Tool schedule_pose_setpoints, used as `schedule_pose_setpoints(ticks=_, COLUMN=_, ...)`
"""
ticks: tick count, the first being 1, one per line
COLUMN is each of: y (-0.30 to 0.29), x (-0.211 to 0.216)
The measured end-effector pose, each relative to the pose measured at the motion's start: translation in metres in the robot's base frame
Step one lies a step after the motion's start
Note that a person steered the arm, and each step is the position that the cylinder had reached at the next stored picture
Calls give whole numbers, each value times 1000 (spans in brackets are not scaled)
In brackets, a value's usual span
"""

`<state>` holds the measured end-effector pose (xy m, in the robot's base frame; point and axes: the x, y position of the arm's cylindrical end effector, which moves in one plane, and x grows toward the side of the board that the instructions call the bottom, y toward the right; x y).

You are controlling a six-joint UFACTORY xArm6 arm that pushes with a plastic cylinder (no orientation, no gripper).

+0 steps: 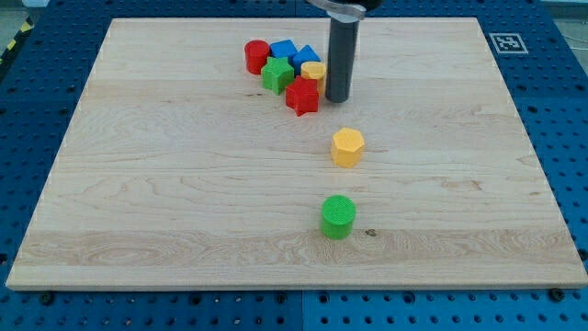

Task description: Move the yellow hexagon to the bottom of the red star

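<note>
Tip [336, 98] down on a pale wooden board [165, 184], bare of any jaws, touching the view's right side of a small yellow block [314, 70] in the cluster at the view's top. Around the board, blue perforated table [570, 138]. Nearest the view's bottom, green cylinder [338, 217]; above it, yellow hexagon [347, 147], standing flat and apart, below the tip and slightly right. Hexagon compact, no clear long axis. Farther up, red star [302, 96] just left of the tip, then green block [277, 74], blue blocks [294, 52], red cylinder [256, 56].
</note>
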<state>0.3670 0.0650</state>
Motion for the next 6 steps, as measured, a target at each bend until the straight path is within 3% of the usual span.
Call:
schedule_pose_setpoints(ticks=1, y=34, x=9)
schedule_pose_setpoints(ticks=3, y=45, x=85)
schedule_pose_setpoints(ticks=6, y=-20, x=102)
